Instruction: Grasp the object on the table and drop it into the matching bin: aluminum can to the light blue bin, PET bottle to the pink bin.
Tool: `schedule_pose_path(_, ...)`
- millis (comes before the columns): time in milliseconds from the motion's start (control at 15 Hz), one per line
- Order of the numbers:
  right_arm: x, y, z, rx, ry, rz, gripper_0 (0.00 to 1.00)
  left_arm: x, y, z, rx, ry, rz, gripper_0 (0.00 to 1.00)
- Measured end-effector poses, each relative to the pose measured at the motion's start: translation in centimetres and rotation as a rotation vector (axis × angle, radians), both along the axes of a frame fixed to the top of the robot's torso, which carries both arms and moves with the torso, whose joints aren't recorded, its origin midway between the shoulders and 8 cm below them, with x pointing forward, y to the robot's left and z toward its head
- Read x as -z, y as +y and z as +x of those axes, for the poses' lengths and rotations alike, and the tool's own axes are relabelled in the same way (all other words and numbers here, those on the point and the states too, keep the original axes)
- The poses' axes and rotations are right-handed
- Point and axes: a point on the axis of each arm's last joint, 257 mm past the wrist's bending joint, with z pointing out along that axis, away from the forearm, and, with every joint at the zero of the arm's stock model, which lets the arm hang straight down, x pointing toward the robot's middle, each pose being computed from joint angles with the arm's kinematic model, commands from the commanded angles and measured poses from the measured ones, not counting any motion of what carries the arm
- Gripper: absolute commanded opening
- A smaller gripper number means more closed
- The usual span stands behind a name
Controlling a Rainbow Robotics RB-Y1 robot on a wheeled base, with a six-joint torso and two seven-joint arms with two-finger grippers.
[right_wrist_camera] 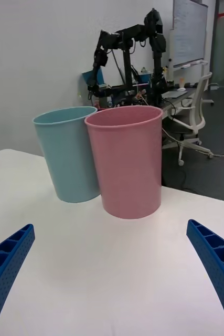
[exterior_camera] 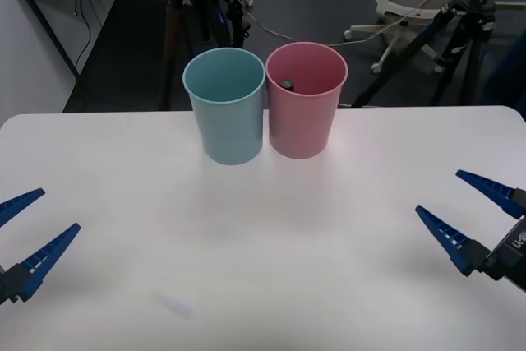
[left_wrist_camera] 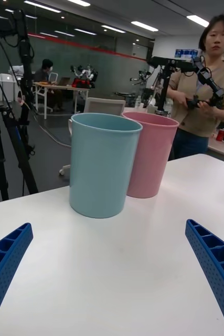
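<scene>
Both end effectors spread apart, left [exterior_camera: 26, 236], right [exterior_camera: 472, 218], bottle's dark cap [exterior_camera: 288, 84] inside pink bin [exterior_camera: 302, 113]

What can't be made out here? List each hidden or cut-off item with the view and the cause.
- PET bottle: front view shows just a dark cap inside the pink bin; the bin wall hides the body and label.
- Light blue bin interior: the wrist views look from the side, so the walls hide its contents.
- Left claw and right claw, both open: front view's edges cut off the arms.
</scene>
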Motion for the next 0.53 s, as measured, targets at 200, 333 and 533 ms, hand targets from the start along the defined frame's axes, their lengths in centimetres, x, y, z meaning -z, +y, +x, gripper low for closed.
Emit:
schedule_pose_path(200, 0.33, -0.51, -0.38, 0.02, -0.006, -0.007, 1.0, 0.0, 0.0, 0.0, 0.0, 0.0, 0.0, 1.0)
schedule_pose_path(333, 0.61, -0.48, -0.36, 0.035, -0.016, -0.011, 1.0, 0.0, 0.0, 0.0, 0.0, 0.0, 0.0, 1.0)
schedule_pose_path(533, 0.72, -0.35, -0.38, 0.041, -0.019, -0.007, 1.0, 0.0, 0.0, 0.0, 0.0, 0.0, 0.0, 1.0)
